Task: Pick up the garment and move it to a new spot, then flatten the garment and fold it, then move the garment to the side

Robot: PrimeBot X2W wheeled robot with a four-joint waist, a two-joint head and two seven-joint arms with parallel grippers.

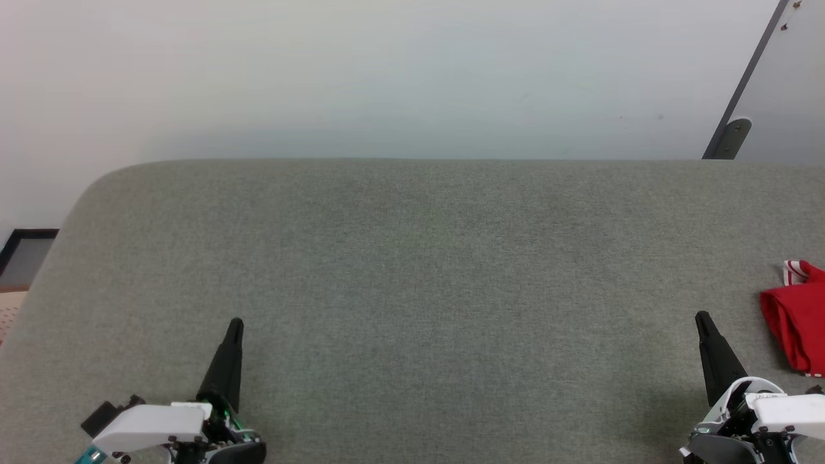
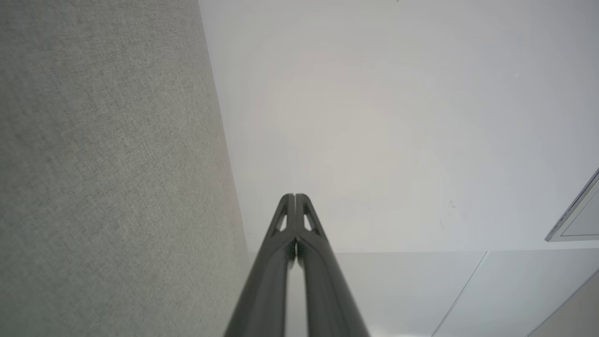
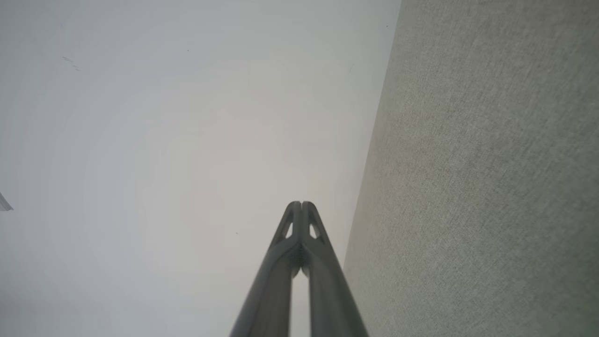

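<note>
— Head view: where's the garment (image 1: 796, 322)?
— Lying in red folds at the far right of the grey counter (image 1: 412, 258), with a white striped band at its far end.
— And the claws?
— Left claw (image 1: 235, 322) over the counter's front left, right claw (image 1: 701, 317) front right, near the garment, not touching. Both pinched closed, holding nothing.

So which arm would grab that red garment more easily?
Probably the right. The garment lies on the table close beside the right gripper, while the left gripper sits far across it. Both grippers are shut, so it would need to open first.
</note>
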